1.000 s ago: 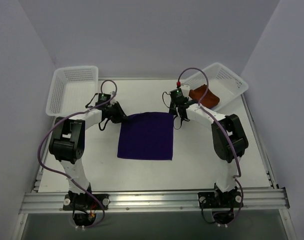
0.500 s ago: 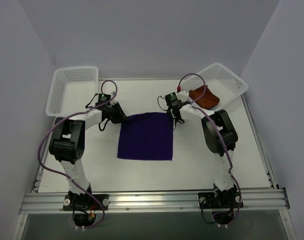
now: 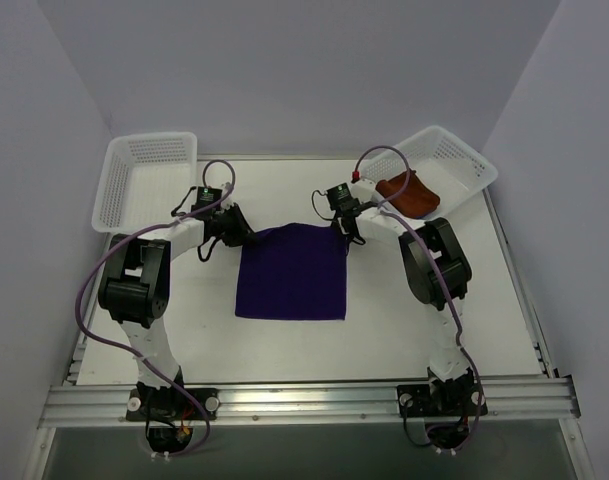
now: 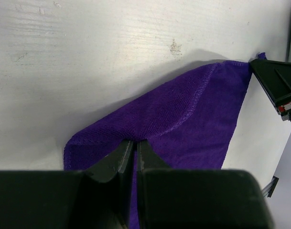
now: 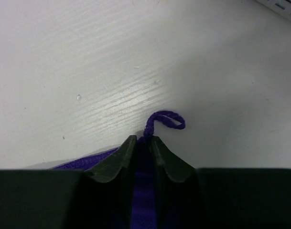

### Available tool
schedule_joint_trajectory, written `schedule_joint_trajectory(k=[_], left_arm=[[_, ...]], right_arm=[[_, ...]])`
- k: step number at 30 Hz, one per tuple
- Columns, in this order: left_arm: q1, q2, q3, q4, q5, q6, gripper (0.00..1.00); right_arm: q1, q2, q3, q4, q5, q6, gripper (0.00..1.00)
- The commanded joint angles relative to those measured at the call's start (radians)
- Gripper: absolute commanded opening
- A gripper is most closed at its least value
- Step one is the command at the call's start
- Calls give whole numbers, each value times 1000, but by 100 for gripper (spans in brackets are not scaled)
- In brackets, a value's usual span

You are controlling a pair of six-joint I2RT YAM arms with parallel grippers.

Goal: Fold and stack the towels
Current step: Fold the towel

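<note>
A dark purple towel (image 3: 292,272) lies spread flat on the white table. My left gripper (image 3: 249,238) is at its far left corner, and in the left wrist view the gripper (image 4: 134,143) is shut on a pinched fold of the purple towel (image 4: 193,119). My right gripper (image 3: 346,232) is at the far right corner. In the right wrist view the gripper (image 5: 143,139) is shut with purple cloth between its jaws, and the towel's hanging loop (image 5: 167,119) pokes out past the tips. A rust-brown towel (image 3: 409,192) lies in the right basket (image 3: 454,160).
A white mesh basket (image 3: 144,178) stands at the back left with nothing in it. The right basket sits tilted at the back right, close behind the right arm. The right gripper's body (image 4: 276,86) shows at the edge of the left wrist view.
The right gripper has slid left onto the purple towel's far right corner and its jaws have closed on it. The left gripper has stayed shut on its corner.
</note>
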Motion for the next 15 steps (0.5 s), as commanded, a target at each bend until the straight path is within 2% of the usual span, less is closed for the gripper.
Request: schedule_joint_trajectory(k=[1, 6, 15], left_arm=[[1, -14, 28, 14, 9, 9, 2], [1, -24, 34, 4, 13, 19, 2], [3, -96, 57, -44, 53, 50, 2]], right_arm=[[14, 27, 15, -32, 20, 24, 13], [17, -1, 6, -13, 84, -56, 0], [20, -223, -164, 272, 68, -341, 0]])
